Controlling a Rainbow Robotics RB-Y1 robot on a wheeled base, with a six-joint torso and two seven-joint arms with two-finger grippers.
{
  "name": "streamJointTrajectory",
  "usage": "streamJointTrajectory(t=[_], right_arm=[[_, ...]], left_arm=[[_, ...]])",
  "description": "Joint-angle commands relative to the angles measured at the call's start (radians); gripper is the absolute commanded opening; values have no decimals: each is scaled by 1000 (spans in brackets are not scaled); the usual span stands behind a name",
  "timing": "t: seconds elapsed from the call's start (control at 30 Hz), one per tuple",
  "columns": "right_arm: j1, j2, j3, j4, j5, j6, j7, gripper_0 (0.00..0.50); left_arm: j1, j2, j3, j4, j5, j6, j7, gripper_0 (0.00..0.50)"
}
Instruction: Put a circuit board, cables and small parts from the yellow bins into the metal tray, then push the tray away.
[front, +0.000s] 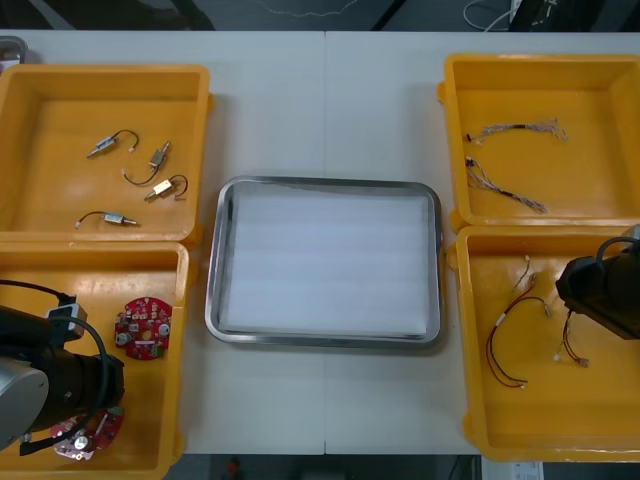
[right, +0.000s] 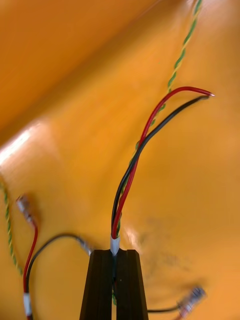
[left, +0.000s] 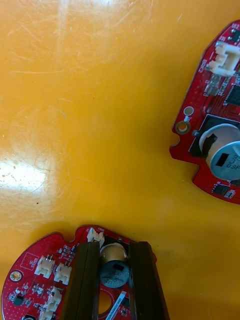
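The tray (front: 212, 300) lies empty at the table's centre, so nothing is delivered: board, cables and parts are all left to move, and the push comes last. Both first picks look under way.

At the tray's 8 o'clock, in the near-left bin (front: 180, 400), the left gripper (left: 114, 247) is clamped on a board (left: 42, 267) by the grey can (left: 114, 261) standing on it. A second board (front: 142, 328) lies loose at its 1 o'clock.

At 4 o'clock, in the near-right bin (front: 470, 400), the right gripper (right: 115, 252) is pinched tight on a cable (right: 145, 140) at its white sleeve (right: 115, 244).

The cable is a thin red-and-black pair, limp and curving. The board is a red disc crowded with white connectors.

Parts (front: 165, 187) lie at 10 o'clock and other cables (front: 505, 190) at 2 o'clock.
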Motion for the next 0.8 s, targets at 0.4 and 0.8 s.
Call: streamJointTrajectory(t=[0.4,0.8], right_arm=[[21,-68,-109,-292,-64,214,32,0],[22,-189,-257,-407,-293,214,70,0]], left_arm=[[-55,-14,109,-74,45,125,25,0],[-203,70,208,-167,218,311,5,0]])
